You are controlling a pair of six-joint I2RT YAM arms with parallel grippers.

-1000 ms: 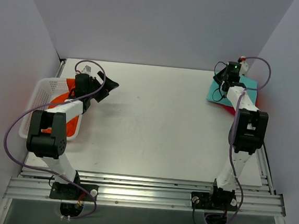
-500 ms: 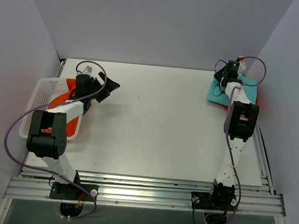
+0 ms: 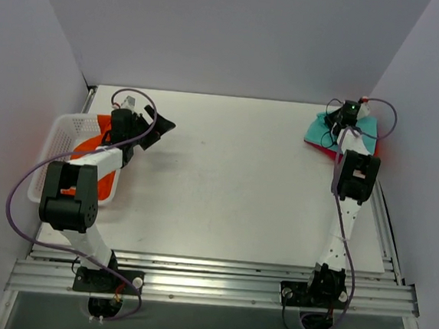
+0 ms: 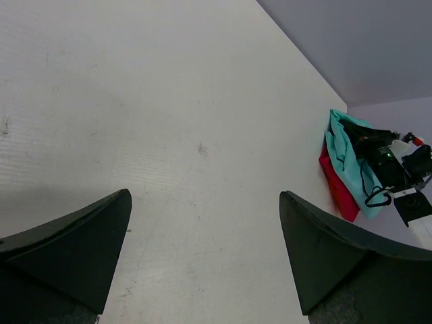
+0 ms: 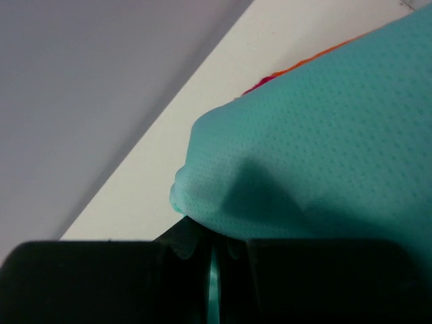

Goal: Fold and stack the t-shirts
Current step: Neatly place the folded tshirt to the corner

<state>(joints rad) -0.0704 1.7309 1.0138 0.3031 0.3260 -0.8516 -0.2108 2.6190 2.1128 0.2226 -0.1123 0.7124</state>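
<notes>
A teal t-shirt (image 3: 318, 130) lies bunched at the table's far right, on top of a magenta-pink one (image 3: 326, 148). My right gripper (image 3: 349, 111) is over the pile and shut on a fold of the teal cloth (image 5: 324, 135), which fills the right wrist view. Thin magenta (image 5: 260, 84) and orange (image 5: 317, 54) edges peek out beyond it. An orange t-shirt (image 3: 90, 150) sits in the white basket (image 3: 59, 129) on the left. Just right of the basket, my left gripper (image 3: 161, 126) hangs open over bare table (image 4: 202, 202), holding nothing.
The left wrist view looks across the table to the teal (image 4: 341, 152) and pink (image 4: 337, 189) pile, with the right arm over it. Grey walls close in the back and both sides. The basket stands against the left wall.
My right gripper has moved down onto the pile. The left arm has stayed put.
</notes>
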